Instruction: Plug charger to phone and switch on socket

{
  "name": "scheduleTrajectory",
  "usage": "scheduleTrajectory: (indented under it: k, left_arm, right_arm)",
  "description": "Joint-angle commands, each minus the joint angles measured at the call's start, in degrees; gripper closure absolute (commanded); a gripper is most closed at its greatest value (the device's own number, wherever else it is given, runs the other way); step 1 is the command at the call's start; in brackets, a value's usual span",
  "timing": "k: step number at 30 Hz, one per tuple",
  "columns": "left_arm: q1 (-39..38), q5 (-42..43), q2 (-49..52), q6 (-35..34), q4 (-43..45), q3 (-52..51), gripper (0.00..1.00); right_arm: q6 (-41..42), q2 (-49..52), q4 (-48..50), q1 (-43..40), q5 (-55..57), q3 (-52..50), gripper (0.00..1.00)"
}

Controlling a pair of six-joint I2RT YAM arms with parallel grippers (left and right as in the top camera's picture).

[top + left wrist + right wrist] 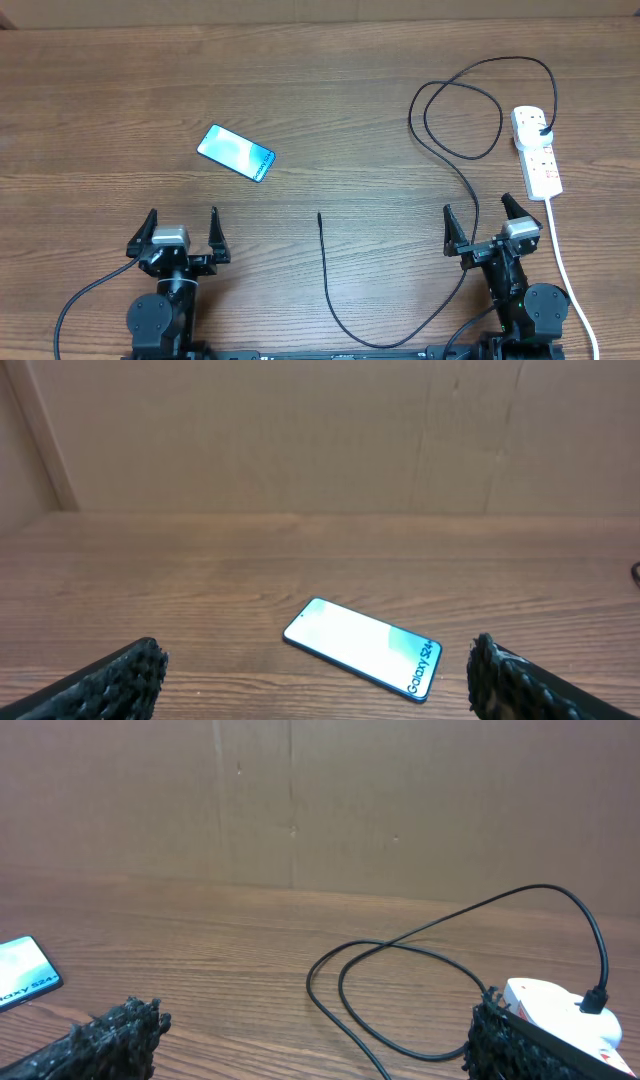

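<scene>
Left gripper [183, 212], jaws wide and empty, faces the slim blue-screened phone [236, 153] lying flat. Centre: thin black charger cable [326, 270], tip free within either arm's reach. Right gripper [476, 204], also wide and empty, sits near the white plastic power strip [537, 152] holding its plug.

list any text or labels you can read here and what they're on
"Galaxy S24", printed on the lit screen of the phone, near its right end in the left wrist view; a small character after it looks like "+".
The socket has small red marks, too small to read.
No other text shows.
</scene>
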Motion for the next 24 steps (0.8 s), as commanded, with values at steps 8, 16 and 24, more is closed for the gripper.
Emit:
scheduleTrajectory:
  k: [8, 16, 24]
  left_arm:
    - [0.3, 0.1, 2.7, -0.8, -1.9, 7.9, 0.00]
    - [0.3, 0.3, 16.0, -0.8, -2.1, 16.7, 0.00]
    - [0.3, 1.5, 33.5, -3.4, -3.9, 29.9, 0.00]
  right_arm:
    - [0.3, -0.6, 0.2, 0.4, 0.3, -0.6, 0.00]
    - [0.3, -0.6, 0.2, 0.4, 0.3, -0.6, 0.00]
    - [0.3, -0.6, 0.2, 0.4, 0.3, -0.6, 0.00]
